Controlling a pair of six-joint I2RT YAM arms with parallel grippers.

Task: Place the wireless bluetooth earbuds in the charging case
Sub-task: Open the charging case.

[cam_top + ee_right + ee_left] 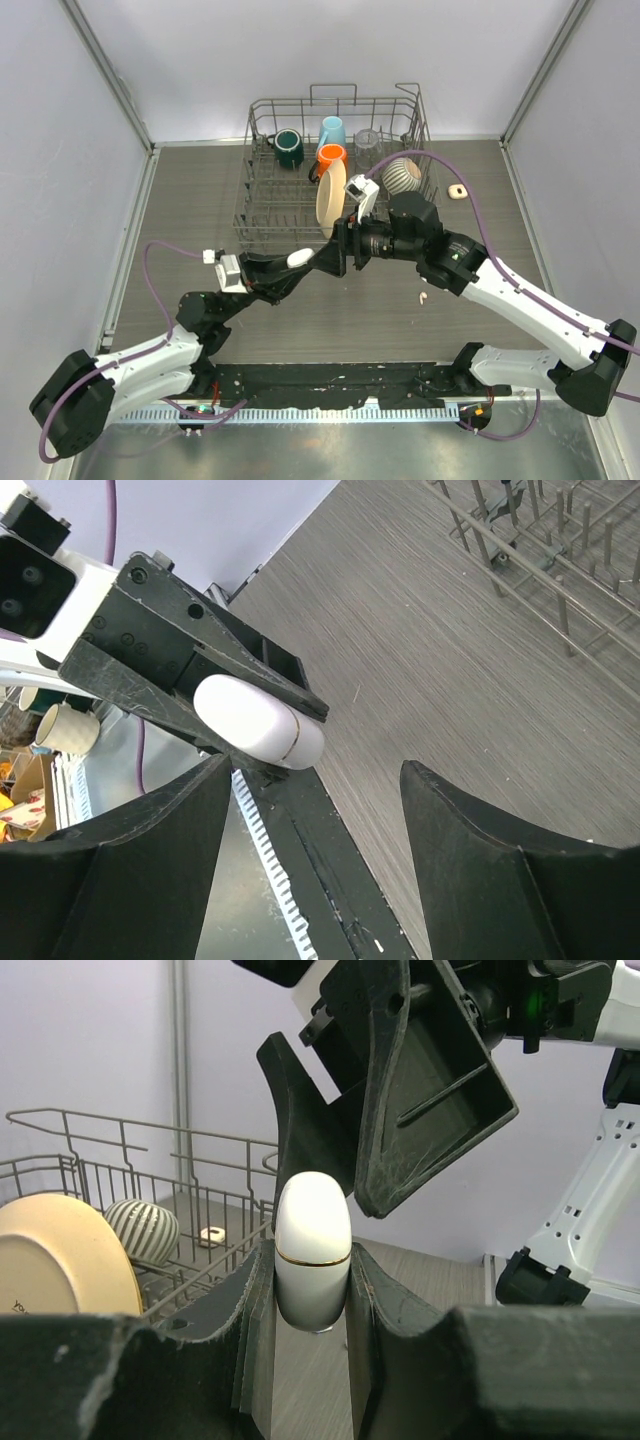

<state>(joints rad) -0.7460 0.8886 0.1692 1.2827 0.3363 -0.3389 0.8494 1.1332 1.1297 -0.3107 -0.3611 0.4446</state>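
My left gripper (297, 262) is shut on a closed white charging case (300, 258) with a thin gold seam and holds it above the table. The case sits upright between the pads in the left wrist view (312, 1250). My right gripper (345, 245) is open and empty, its jaws facing the case from the right, just short of it. The case also shows in the right wrist view (258, 722), beyond my spread fingers. One tiny white earbud (423, 296) lies on the table under my right forearm. No other earbuds show.
A wire dish rack (262, 105) at the back holds a beige plate (330, 200), a green mug (289, 147), a blue mug (332, 130), an orange mug (332, 155) and a striped bowl (402, 175). A small white object (457, 191) lies right of the rack.
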